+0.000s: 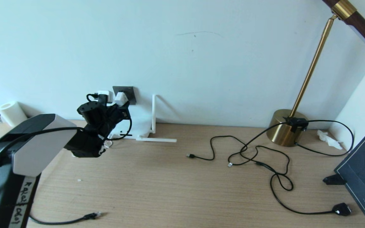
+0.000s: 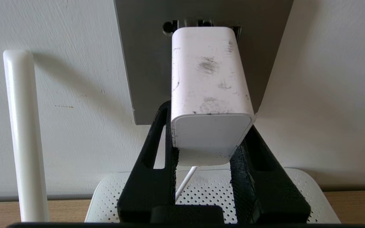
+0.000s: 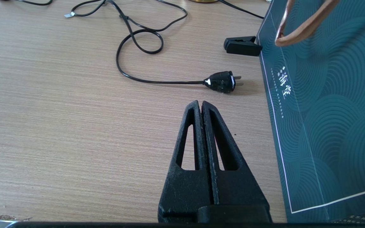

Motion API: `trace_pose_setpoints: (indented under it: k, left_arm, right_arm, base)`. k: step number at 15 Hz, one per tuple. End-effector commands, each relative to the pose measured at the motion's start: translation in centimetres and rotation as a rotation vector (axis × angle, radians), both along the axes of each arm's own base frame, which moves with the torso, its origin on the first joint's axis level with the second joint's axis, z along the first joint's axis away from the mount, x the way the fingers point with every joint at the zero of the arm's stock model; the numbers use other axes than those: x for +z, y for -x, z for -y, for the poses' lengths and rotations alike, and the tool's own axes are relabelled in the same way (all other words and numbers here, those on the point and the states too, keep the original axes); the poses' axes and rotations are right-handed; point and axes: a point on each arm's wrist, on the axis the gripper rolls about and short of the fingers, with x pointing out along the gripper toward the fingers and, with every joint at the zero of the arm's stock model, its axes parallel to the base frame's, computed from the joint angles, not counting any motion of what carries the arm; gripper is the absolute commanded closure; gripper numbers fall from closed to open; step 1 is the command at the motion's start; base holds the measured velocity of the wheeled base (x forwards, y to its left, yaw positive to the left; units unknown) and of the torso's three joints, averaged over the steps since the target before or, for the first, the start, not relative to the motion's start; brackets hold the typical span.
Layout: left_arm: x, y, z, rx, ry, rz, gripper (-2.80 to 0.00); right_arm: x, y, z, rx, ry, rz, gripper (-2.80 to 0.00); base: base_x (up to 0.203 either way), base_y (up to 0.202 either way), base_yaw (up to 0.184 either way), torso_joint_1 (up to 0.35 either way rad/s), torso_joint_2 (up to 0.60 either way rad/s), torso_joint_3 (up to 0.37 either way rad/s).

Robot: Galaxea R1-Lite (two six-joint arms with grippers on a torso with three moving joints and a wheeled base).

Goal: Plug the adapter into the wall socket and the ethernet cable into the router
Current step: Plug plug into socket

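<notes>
While right gripper (image 3: 201,106) rests pressed together | left gripper (image 2: 206,152) pinches adapter (image 2: 209,91) | at wall socket (image 2: 144,63)

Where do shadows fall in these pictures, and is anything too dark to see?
Left wrist view: the antenna throws a soft shadow on the wall, and the adapter, held in the left pincer, darkens the wall socket where its front meets the plate, hiding the prongs. Head view: another antenna shadows the wall. Right wrist view: even light, a small shadow beside the black plug.
</notes>
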Motion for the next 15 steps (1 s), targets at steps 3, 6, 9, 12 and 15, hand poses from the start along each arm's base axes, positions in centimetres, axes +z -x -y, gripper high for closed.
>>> trace_pose_setpoints:
  k: [3, 6, 9, 12, 15]
  left_arm:
    - [0.02, 0.02, -0.19, 0.007, -0.015, 0.005, 0.0]
    - [-0.04, -0.02, -0.42, 0.013, -0.016, 0.003, 0.0]
    - [-0.01, -0.05, -0.57, 0.018, -0.017, 0.003, 0.0]
    - [0.01, -0.09, -0.74, 0.027, -0.022, 0.007, 0.0]
    - [-0.01, -0.09, -0.74, 0.027, -0.023, 0.006, 0.0]
  right_arm:
    - [-0.01, 0.0, 0.0, 0.0, 0.001, -0.001, 0.0]
    - [-0.01, 0.0, 0.0, 0.0, 0.001, -0.001, 0.0]
    - [-0.01, 0.0, 0.0, 0.0, 0.001, -0.001, 0.0]
    - [-0.03, 0.0, 0.0, 0.0, 0.001, -0.002, 0.0]
    - [-0.01, 0.0, 0.0, 0.0, 0.001, -0.001, 0.0]
  base:
    - [0.0, 0.0, 0.0, 0.0, 0.0, 0.0]
    - [0.0, 0.0, 0.0, 0.0, 0.0, 0.0]
    - [0.0, 0.0, 0.0, 0.0, 0.0, 0.0]
    - [0.0, 0.0, 0.0, 0.0, 0.0, 0.0]
    - [0.0, 0.0, 0.0, 0.0, 0.0, 0.0]
